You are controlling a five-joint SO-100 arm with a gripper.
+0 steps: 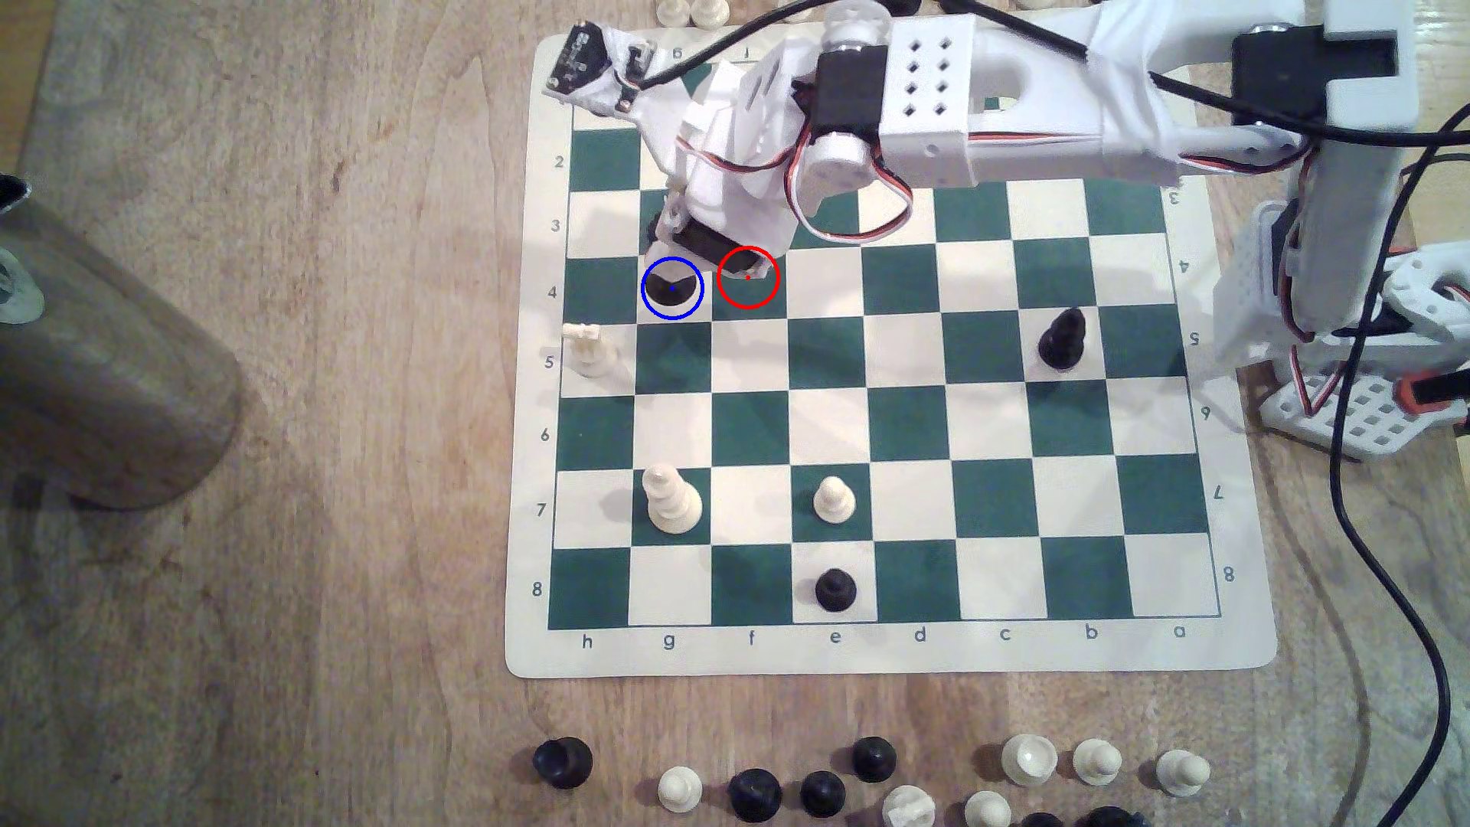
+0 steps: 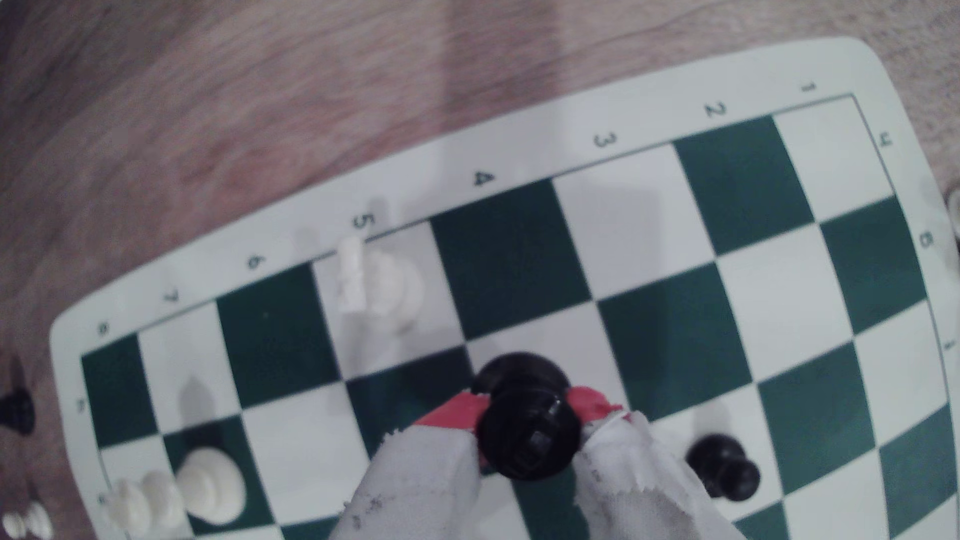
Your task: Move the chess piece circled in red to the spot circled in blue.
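The tall black chess piece (image 2: 527, 431) stands between my tape-wrapped, red-tipped fingers (image 2: 452, 413), which press on both sides of its upper body. My gripper (image 2: 527, 410) is shut on it. In the exterior view the piece's round base (image 1: 666, 286) lies inside the blue ring on the cream square, the spot (image 1: 689, 305), and my gripper (image 1: 690, 253) hangs right above it. I cannot tell whether the base rests on the board. The red-ringed green square (image 1: 748, 278) beside it holds no piece.
A black pawn (image 2: 722, 467) stands one square from the held piece. A white knight (image 1: 587, 348) is close by at the board (image 1: 875, 652) edge. Farther off stand a white piece (image 1: 672, 499), a white pawn (image 1: 833, 499), a black pawn (image 1: 835, 590) and a black piece (image 1: 1062, 340). Several spare pieces (image 1: 752, 791) line the table's front.
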